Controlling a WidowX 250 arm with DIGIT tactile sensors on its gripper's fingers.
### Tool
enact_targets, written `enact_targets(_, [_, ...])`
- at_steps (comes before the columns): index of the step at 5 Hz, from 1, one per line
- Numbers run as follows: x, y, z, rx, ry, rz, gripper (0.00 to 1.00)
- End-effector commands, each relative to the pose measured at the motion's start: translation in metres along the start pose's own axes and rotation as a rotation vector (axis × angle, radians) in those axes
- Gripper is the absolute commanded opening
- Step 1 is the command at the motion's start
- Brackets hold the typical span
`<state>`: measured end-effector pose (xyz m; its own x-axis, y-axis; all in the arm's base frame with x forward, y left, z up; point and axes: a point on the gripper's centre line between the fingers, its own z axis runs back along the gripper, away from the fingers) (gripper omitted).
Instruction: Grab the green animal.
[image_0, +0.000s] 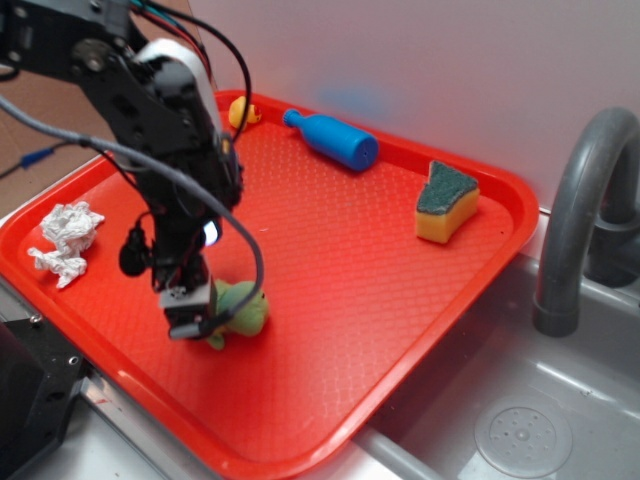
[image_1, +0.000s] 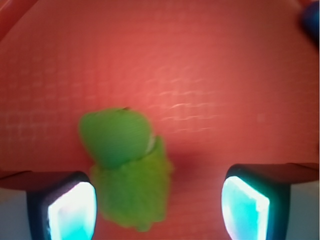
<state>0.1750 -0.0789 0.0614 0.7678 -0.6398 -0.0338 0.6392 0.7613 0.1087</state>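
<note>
A: Right, exterior view first. Where is the green animal (image_0: 240, 313)?

B: On the red tray (image_0: 400, 290), toward the tray's 7 o'clock edge. The tool (image_0: 190, 310) is still above the toy, not touching it. The black arm (image_0: 165, 130) comes from the upper left, bends, and drops almost straight down, wrist pointing at the tray.

A: Anything else nearby?

B: Crumpled paper (image_0: 65, 238) at 9 o'clock, a blue bottle (image_0: 332, 139) and small yellow duck (image_0: 240, 111) at the far rim, a sponge (image_0: 446, 202) at 2 o'clock. All well apart from the toy.

A: And the wrist view?

B: The tool (image_1: 160, 205) is spread wide, nothing gripped. The green animal (image_1: 127, 175) sits between the fingers but off-centre, its fuzzy body just beside the 7 o'clock finger (image_1: 67, 205), a clear gap toward the 5 o'clock one (image_1: 245, 202). Its smooth head points to 12.

A: So how should it be grabbed?

B: I'd judge: shift slightly toward the toy so it is centred, lower toward the tray, then close on the fuzzy body rather than the rounded head, which may slip.
</note>
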Motion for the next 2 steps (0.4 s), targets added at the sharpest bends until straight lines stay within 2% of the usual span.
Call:
enact_targets(1, [0.0047,-0.0144,-0.025,0.022,-0.001,0.03,1.0])
enact_targets(2, [0.0052,-0.0125,-0.0287,0.06,-0.036,0.098,0.0])
